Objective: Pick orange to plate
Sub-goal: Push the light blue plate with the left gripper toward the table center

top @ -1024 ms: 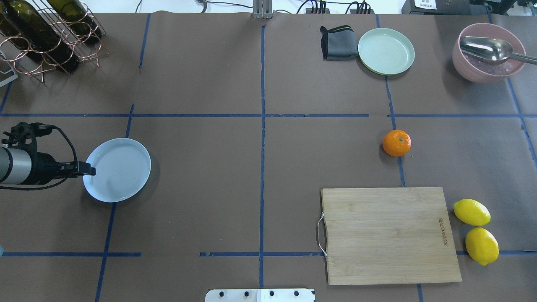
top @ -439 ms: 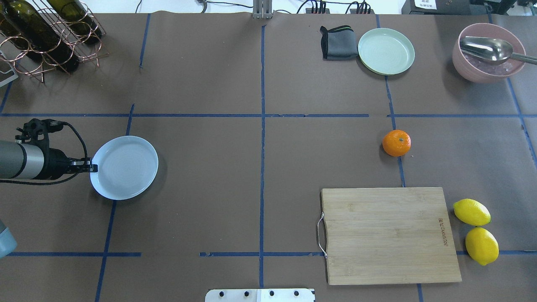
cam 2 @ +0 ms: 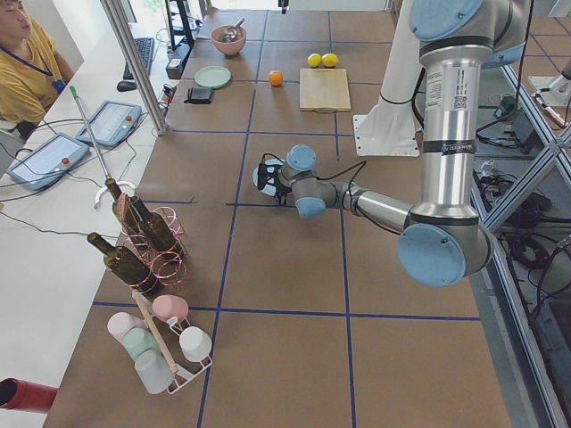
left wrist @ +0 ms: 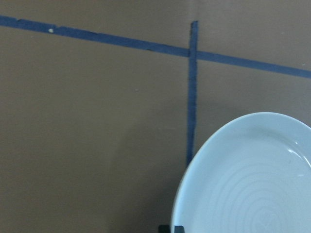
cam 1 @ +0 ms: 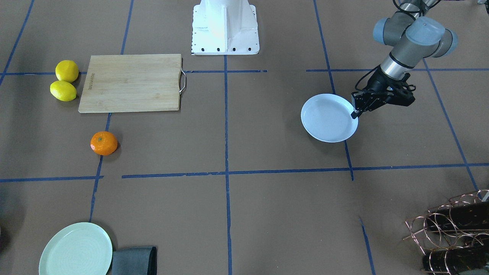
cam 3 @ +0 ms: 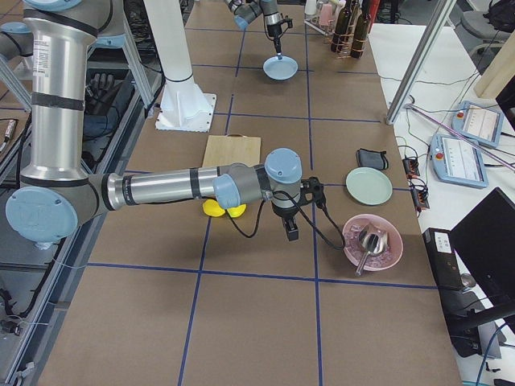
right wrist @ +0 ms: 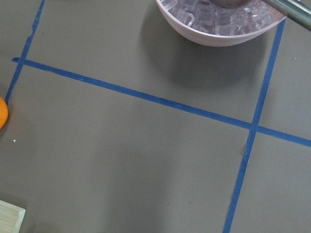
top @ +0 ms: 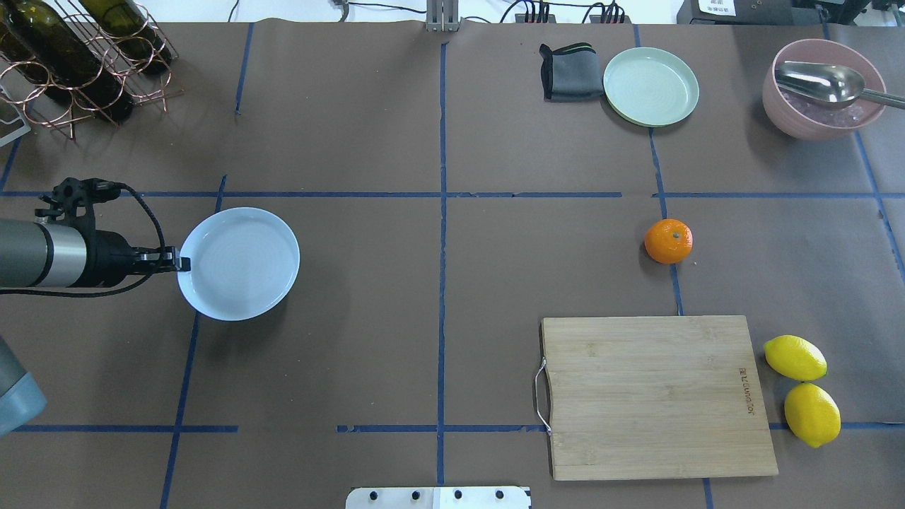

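Note:
The orange point(top: 668, 241) sits on the brown table right of centre, just beyond the cutting board; its edge shows at the left of the right wrist view point(right wrist: 2, 112). My left gripper point(top: 180, 264) is shut on the near-left rim of the white, faintly bluish plate point(top: 240, 263), which it holds over the table's left half. The plate point(cam 1: 328, 118) looks roughly level and fills the lower right of the left wrist view point(left wrist: 252, 184). My right gripper point(cam 3: 290, 233) shows mainly in the exterior right view, near the pink bowl; I cannot tell whether it is open or shut.
A wooden cutting board point(top: 657, 396) lies at the front right with two lemons point(top: 795, 357) beside it. A pale green plate point(top: 650, 86), a grey cloth point(top: 569, 71) and a pink bowl point(top: 824, 120) with ice and a spoon stand at the back right. A bottle rack point(top: 78, 56) is at the back left.
My left gripper has carried the plate to the right and a little farther from the robot. The orange and the other objects have not moved.

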`<move>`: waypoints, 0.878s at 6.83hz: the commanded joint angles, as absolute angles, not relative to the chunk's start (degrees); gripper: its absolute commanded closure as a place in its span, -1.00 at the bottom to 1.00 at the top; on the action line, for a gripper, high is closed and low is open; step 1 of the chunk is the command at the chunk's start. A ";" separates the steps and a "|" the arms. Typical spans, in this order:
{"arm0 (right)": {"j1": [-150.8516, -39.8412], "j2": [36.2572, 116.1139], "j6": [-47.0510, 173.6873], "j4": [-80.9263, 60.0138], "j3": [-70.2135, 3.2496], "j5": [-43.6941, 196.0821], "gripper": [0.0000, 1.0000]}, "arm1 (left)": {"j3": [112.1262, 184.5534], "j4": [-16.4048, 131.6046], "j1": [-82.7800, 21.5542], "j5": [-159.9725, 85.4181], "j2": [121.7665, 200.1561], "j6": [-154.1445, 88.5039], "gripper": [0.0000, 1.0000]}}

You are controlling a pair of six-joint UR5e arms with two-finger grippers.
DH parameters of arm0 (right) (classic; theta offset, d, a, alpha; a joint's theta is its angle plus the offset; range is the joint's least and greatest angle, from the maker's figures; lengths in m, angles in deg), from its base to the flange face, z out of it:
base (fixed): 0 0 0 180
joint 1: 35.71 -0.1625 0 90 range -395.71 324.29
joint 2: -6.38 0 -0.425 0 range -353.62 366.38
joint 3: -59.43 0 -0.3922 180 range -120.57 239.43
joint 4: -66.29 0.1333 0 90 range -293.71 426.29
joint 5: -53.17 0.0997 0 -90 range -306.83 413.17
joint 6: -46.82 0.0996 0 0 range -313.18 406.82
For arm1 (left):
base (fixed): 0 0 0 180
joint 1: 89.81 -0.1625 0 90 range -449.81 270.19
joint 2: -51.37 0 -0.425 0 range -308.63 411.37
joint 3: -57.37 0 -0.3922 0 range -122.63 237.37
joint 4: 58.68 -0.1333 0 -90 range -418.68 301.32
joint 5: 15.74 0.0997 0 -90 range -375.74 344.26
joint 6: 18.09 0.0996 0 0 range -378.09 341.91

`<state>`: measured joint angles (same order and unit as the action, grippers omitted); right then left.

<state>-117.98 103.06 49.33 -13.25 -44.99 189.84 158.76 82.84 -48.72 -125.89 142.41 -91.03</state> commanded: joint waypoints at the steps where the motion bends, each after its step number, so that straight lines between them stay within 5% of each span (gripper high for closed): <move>1: -117.98 103.06 49.37 -13.25 -44.99 189.84 -1.00 | 158.01 72.79 -48.94 -125.61 154.91 -95.32 1.00; 3: -117.98 103.06 49.45 -13.25 -44.99 189.75 -1.00 | 146.21 69.38 -51.81 -122.91 170.57 -104.01 1.00; 6: -117.98 103.06 49.45 -13.25 -44.81 189.67 -1.00 | 137.72 69.29 -58.25 -115.94 177.83 -104.58 1.00</move>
